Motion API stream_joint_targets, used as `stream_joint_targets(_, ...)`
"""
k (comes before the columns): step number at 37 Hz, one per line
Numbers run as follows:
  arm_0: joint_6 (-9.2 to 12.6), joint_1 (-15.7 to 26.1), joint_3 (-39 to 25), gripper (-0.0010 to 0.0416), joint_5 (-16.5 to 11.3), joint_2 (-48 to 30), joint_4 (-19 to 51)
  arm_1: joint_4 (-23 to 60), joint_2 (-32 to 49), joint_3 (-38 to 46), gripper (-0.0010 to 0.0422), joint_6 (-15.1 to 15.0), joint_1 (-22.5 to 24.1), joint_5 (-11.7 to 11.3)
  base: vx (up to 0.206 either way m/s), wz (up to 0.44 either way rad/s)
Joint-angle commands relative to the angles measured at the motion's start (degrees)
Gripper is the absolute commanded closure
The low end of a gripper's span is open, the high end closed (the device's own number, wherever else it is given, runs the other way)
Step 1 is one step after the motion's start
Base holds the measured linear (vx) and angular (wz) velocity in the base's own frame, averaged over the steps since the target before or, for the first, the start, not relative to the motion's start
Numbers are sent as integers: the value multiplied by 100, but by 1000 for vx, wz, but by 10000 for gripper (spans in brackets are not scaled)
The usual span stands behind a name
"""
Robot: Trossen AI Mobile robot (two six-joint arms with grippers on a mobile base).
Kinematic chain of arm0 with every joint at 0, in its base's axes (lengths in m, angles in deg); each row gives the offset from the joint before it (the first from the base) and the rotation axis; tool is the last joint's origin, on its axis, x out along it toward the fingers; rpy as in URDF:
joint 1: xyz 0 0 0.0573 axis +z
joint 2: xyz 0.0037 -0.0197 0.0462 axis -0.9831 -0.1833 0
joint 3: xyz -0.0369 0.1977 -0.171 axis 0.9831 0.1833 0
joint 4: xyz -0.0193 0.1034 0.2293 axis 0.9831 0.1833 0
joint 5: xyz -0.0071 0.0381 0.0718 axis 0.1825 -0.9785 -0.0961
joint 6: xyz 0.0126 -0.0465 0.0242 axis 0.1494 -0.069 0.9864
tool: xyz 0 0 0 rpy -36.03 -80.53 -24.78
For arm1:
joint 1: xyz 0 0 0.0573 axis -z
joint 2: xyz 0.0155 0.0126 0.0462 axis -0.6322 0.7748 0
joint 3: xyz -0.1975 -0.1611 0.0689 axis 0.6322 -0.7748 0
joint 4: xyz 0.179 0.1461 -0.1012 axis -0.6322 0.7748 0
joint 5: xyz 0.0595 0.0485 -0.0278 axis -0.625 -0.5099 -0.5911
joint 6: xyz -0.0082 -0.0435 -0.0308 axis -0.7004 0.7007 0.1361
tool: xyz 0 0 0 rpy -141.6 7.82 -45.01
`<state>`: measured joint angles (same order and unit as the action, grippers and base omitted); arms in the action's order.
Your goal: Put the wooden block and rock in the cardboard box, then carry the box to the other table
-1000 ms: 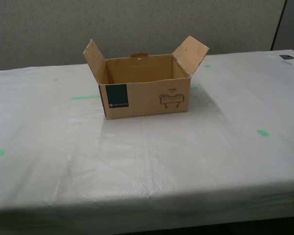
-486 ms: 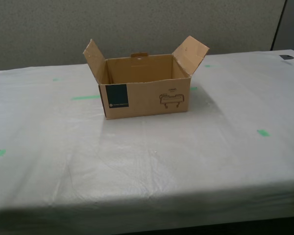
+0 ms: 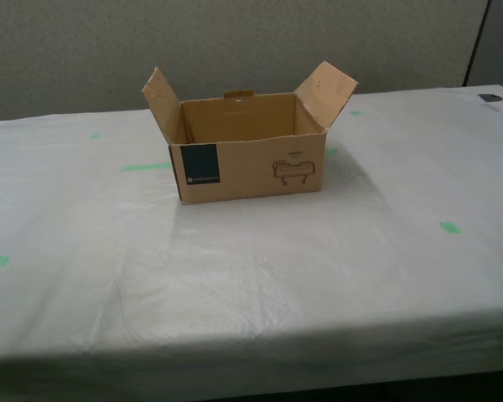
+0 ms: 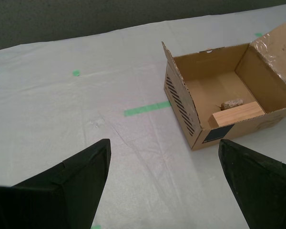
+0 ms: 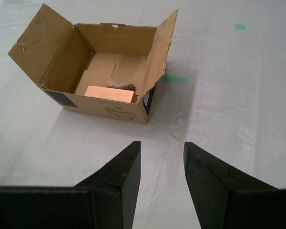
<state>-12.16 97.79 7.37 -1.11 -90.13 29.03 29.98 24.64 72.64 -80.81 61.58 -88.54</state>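
Exterior view: nothing differs from the frames one second and half a second earlier; the cardboard box [image 3: 247,146] stands at the same spot on the other desk [image 3: 260,276], upright, both side flaps raised and splayed outward. The desk's wrinkled white sheet bears green tape marks [image 3: 147,167].

Markings on the box front: a dark blue-green label square [image 3: 199,164] toward the exterior view's left, with a small pale logo and a line of print too small to read; toward the exterior view's right, a line drawing [image 3: 295,169] with a short illegible word above it. The second wrist view shows black diagonal stripes [image 4: 178,100] on an end wall.

Contents: the wooden block [image 5: 109,94] lies flat on the box floor against the front wall; the rock [image 5: 120,85] lies just behind it, touching or nearly so.

My first claw [image 5: 162,164] is empty, its fingers slightly apart, clear of the box. My second claw [image 4: 164,164] is empty, its fingers wide apart above bare sheet beside the box.
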Motion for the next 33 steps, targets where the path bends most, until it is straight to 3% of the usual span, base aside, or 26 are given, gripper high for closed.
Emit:
stream_joint_targets(1, 13, 7, -4, 284, 13, 0, -4, 0, 0, 4, 105, 4, 2, 13, 0, 0)
stream_joint_targets(33, 11, 9, -4, 285, 13, 0, -4, 0, 0, 4, 105, 4, 2, 13, 0, 0)
